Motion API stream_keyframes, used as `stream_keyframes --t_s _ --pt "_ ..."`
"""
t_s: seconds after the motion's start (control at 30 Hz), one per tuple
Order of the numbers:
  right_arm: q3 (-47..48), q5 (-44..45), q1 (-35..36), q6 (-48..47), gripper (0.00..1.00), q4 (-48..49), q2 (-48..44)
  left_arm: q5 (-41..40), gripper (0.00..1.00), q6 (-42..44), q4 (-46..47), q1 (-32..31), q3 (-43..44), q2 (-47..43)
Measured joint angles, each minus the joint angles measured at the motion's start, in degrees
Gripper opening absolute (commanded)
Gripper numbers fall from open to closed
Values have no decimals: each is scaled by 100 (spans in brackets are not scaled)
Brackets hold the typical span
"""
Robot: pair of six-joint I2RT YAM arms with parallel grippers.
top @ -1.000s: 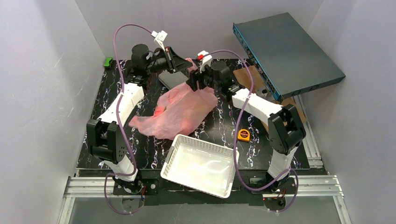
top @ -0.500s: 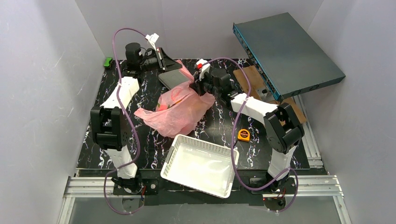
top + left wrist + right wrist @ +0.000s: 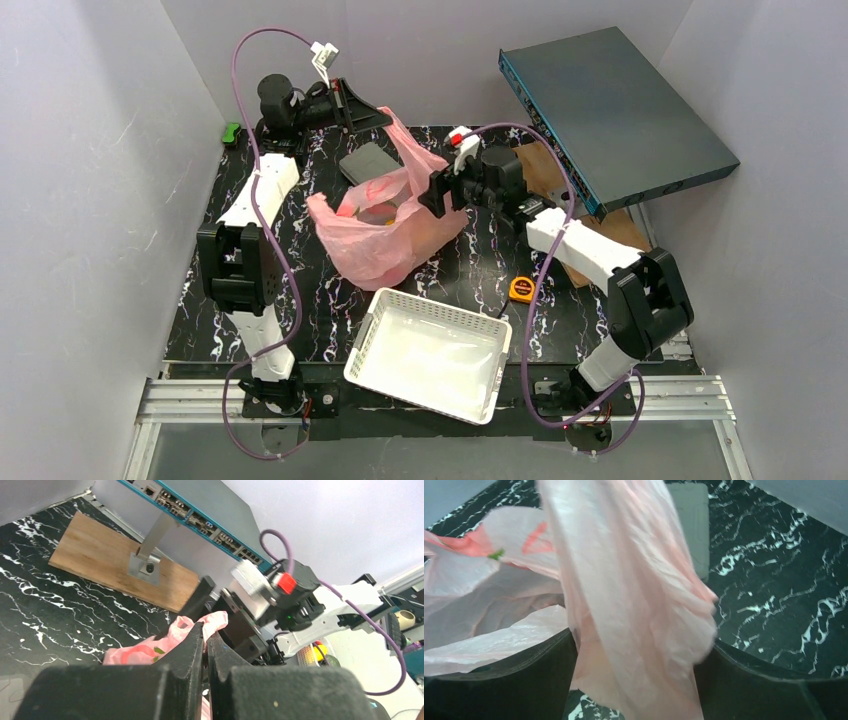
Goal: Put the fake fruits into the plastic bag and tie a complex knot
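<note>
The pink plastic bag [image 3: 385,228] stands bunched up in the middle of the table, its mouth upward. My left gripper [image 3: 383,115] is raised at the back and is shut on one handle strip [image 3: 212,621], pulling it up taut. My right gripper [image 3: 432,192] is at the bag's right side; in the right wrist view its jaws [image 3: 644,645] stand wide apart, with a band of pink plastic [image 3: 634,605] hanging between them. Red and yellowish shapes [image 3: 372,192] show through the bag; I cannot tell fruit from the bag's red print. No knot shows.
A white lattice basket [image 3: 430,350] sits at the near edge. A yellow-orange tape measure [image 3: 521,289] lies right of the bag. A grey flat block [image 3: 366,162] lies behind the bag. A tilted dark network switch [image 3: 615,105] on a wooden board [image 3: 540,165] stands back right.
My left gripper has risen and drawn back, lifting the handle so that the bag now stands more upright. My right arm has shifted a little to the right, still at the bag.
</note>
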Motion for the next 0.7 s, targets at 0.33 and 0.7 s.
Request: stream_keyframes --t_s 0.33,0.7 --pt "127 -509 -522 229 99 -295 -195 157 0 -505 605 9 -214 -48" --pt "1357 -651 -116 170 98 734 424 151 0 -584 664 -63 -223 -48"
